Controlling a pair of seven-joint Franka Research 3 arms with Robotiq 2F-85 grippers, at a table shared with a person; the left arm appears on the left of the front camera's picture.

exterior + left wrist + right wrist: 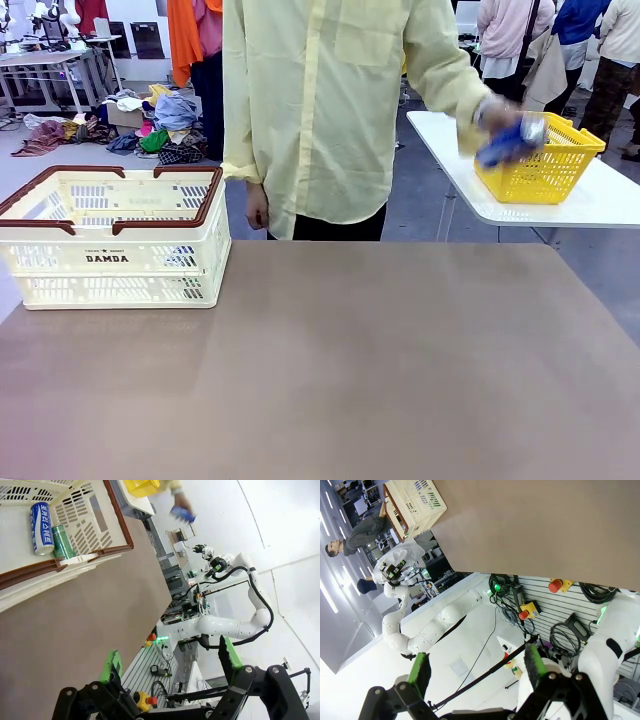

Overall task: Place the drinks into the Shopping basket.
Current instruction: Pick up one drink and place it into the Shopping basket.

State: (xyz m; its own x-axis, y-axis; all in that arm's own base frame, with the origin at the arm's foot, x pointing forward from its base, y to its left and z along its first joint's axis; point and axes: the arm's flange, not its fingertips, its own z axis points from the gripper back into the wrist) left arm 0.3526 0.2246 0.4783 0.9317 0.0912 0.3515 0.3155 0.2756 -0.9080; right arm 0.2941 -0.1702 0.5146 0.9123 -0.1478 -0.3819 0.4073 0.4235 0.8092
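The cream-white Shopping basket [110, 262] with dark red-brown handles stands at the table's left; it is also in the right wrist view [415, 500]. In the left wrist view, a blue drink can [41, 527] and a green drink can [62, 542] lie side by side on the Shopping basket's floor [20, 555]. The person's hand holds another blue can [510, 142], blurred, beside the yellow basket; this can also appears in the left wrist view [182, 513]. My left gripper [170, 660] is open and empty, off the table's near edge. My right gripper [476, 667] is open and empty too.
A small yellow mesh basket [545, 160] sits on a white side table [600, 205] at the far right. The person in a pale yellow shirt [320, 110] stands at the far edge of the brown table [350, 370]. Cables and red stop buttons [555, 586] lie below the table's near side.
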